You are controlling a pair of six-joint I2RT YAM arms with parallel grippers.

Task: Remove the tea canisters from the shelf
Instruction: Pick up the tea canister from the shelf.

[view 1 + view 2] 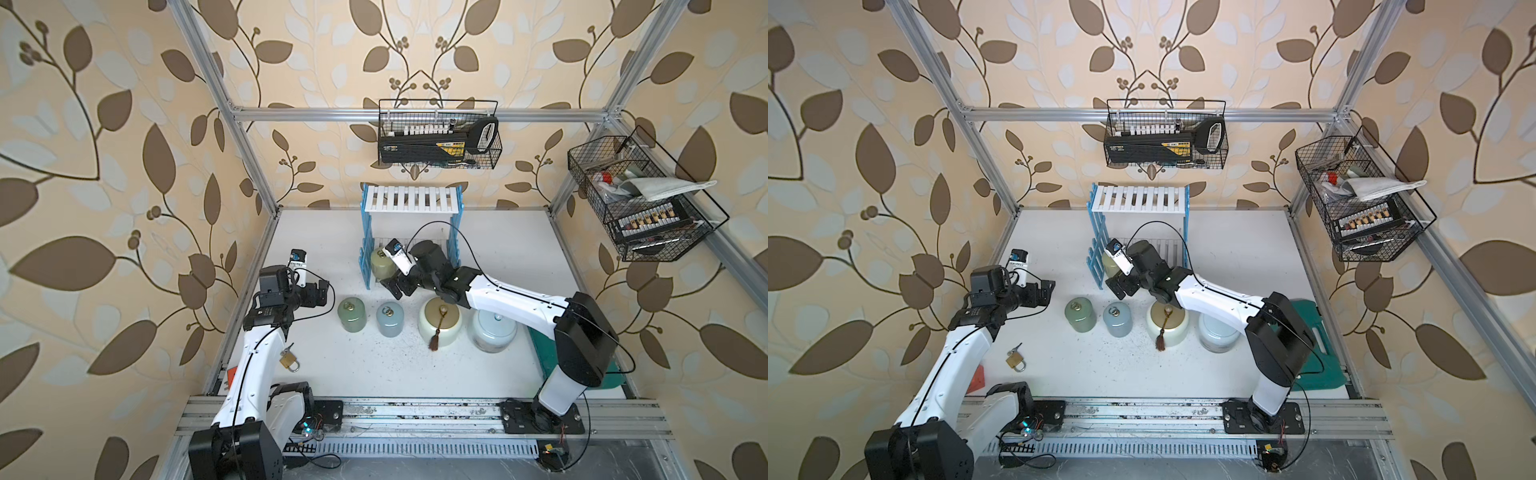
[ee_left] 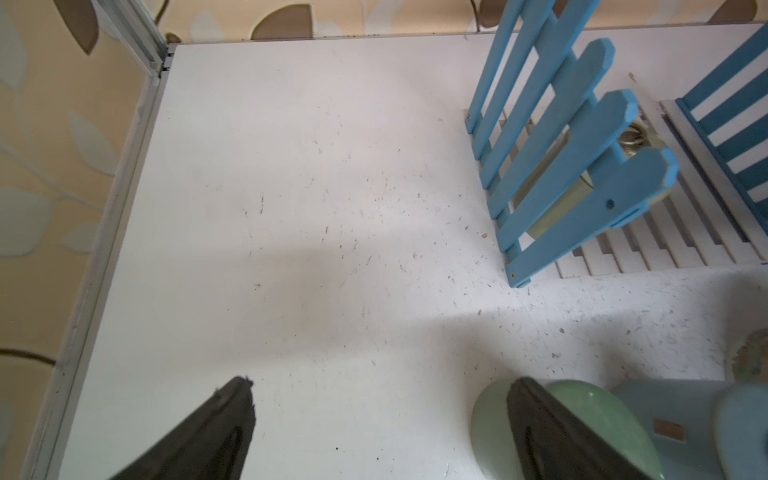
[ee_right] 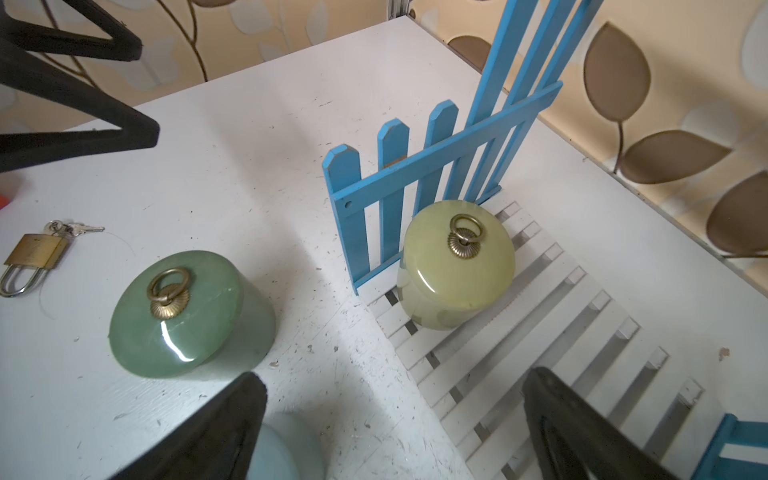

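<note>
At the far left, the left claw [image 1: 325, 294] hung released and empty above the surface [image 1: 507, 253], with a padlock [image 1: 288, 360] lying nearer the rail. Next stood the sage green canister [image 1: 351, 314] and, just beside it, the grey-blue canister [image 1: 390, 318], both on the surface. Behind them, the yellow-green canister [image 3: 455, 266] stood upright on the lower board of the shelf [image 1: 411, 199], against its left picket side. The right claw [image 3: 395, 378] hovered at the shelf's front, spread wide and holding nothing. Further right, the cream canister [image 1: 439, 322] and the pale-blue canister [image 1: 492, 330] sat side by side on the surface.
</note>
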